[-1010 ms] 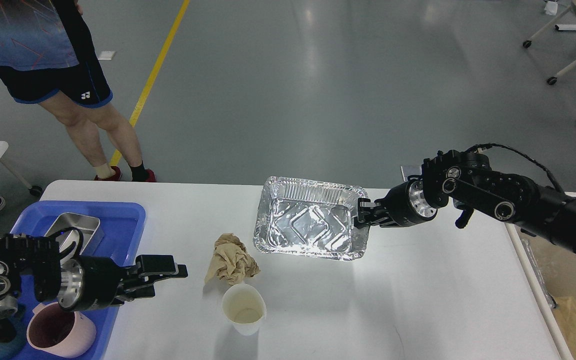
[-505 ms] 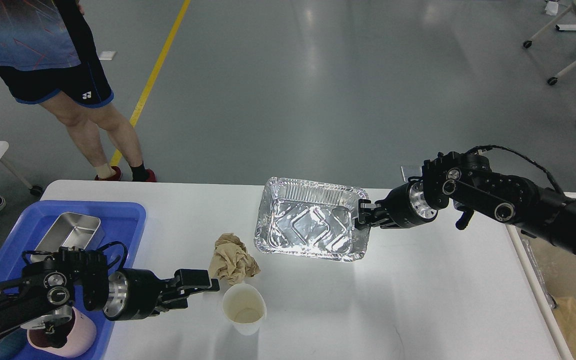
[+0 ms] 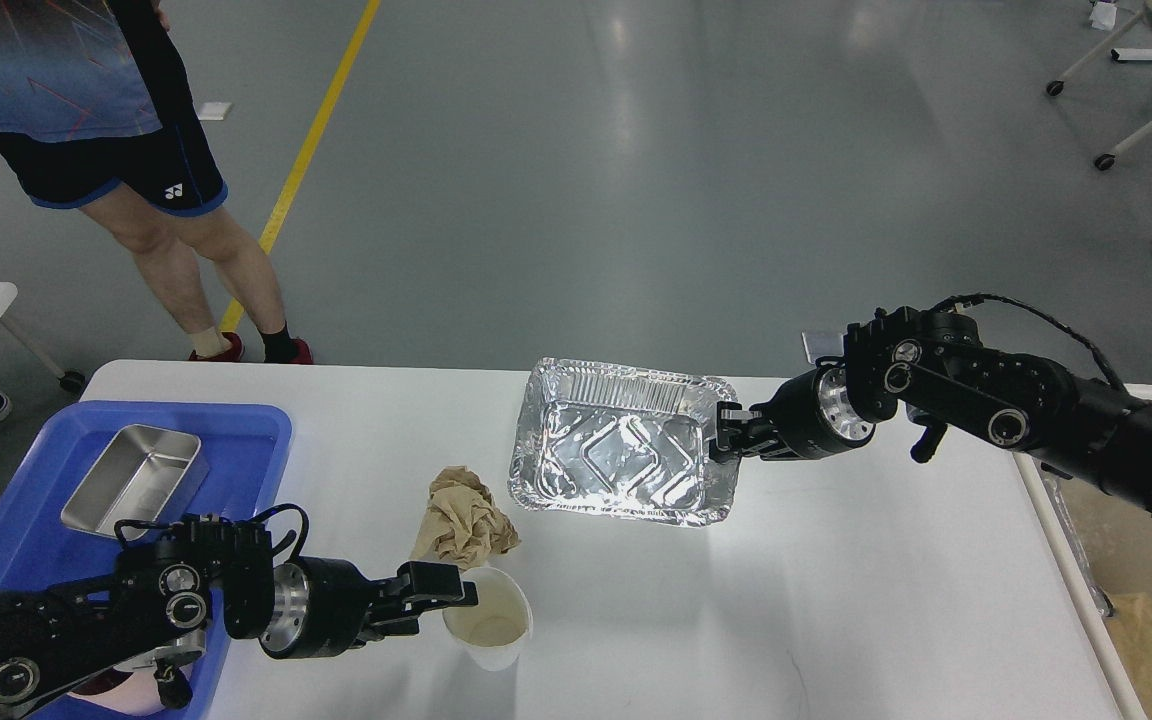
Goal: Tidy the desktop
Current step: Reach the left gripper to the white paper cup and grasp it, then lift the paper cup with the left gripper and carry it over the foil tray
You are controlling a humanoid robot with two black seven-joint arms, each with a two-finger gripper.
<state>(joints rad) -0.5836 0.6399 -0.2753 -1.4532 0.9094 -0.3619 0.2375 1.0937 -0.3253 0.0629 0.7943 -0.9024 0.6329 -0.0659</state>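
The left hand (image 3: pixel 461 597) has one finger (image 3: pixel 436 580) over the near rim of the paper cup (image 3: pixel 488 617), seemingly straddling its wall, spread but not yet pinching. The cup stands on the white counter (image 3: pixel 836 600), just past the fingertips, with a crumpled napkin (image 3: pixel 461 518) beyond. Squeeze gently, as thin paper may buckle. The right hand (image 3: pixel 721 432) pinches the foil tray (image 3: pixel 621 455) by its rim.

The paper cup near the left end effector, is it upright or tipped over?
Upright. The paper cup stands on the desktop, its round mouth facing up and its inside bottom visible.
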